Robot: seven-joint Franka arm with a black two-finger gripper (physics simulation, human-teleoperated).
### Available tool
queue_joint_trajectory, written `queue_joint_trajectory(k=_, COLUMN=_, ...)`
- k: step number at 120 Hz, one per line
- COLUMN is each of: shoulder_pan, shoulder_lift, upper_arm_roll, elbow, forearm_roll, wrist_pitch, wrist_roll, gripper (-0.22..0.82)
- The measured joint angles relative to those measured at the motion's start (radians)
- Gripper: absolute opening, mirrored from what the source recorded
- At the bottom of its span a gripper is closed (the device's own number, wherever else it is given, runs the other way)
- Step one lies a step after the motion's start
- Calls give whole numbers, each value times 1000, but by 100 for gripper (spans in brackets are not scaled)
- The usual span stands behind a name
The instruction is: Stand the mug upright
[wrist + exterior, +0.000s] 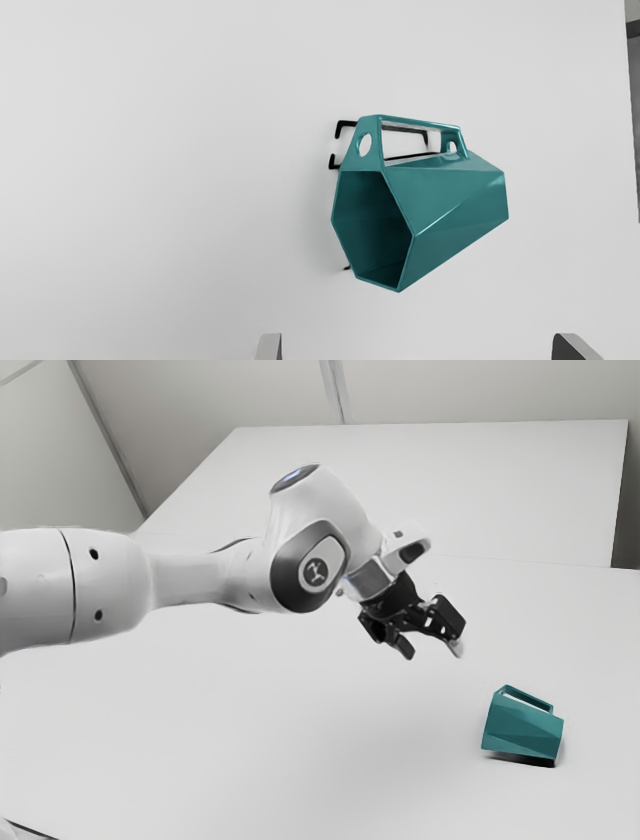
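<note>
One teal mug (522, 725) lies on its side on the white bench (250, 760), toward the exterior view's right, and it is the one container I can make out. It has a six-sided mouth (372, 230), and looking in through that opening I see dark teal inner walls, the deepest part sunk in shadow. One handle (420, 122) runs along the mug's upper side, with two round holes in it, one near each end. Flat, slanting faces make up the outside of the body, and a few dark, angular bits of shadow show on the bench just beside it. My two fingers (432, 649) are spread, their tips well apart with an open gap between them, and they hang above the bench, near the mug but not touching it. In the wrist view the mug lies out beyond my fingertips. On my one white arm (190, 577), a pale mark (315, 572) sits on the rounded joint; I can't make out any word in it. Behind the bench is one more broad, pale surface (430, 485), and I can't tell whether it is another table
</note>
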Motion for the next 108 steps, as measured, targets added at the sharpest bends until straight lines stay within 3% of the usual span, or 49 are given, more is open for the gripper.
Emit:
queue_joint_trajectory(k=26, shoulder_pan=36, shoulder_lift=-10, upper_arm_roll=-84, elbow=-96, forearm_roll=-63, wrist_pitch=68, wrist_roll=-68, gripper=58)
queue_joint_trajectory(k=57, shoulder_pan=121, shoulder_lift=96, upper_arm_roll=-168, elbow=-82, forearm_roll=-36, wrist_pitch=181, wrist_roll=-94, gripper=58)
queue_joint_trajectory(k=74, shoulder_pan=128, shoulder_lift=138, upper_arm_roll=-221, elbow=-47, forearm_roll=-16, wrist_pitch=246, wrist_roll=-102, gripper=58)
queue_joint_trajectory(k=108, shoulder_pan=126, shoulder_lift=199, upper_arm_roll=-268, elbow=-34, forearm_roll=-21, wrist_pitch=335, wrist_roll=-120, gripper=57)
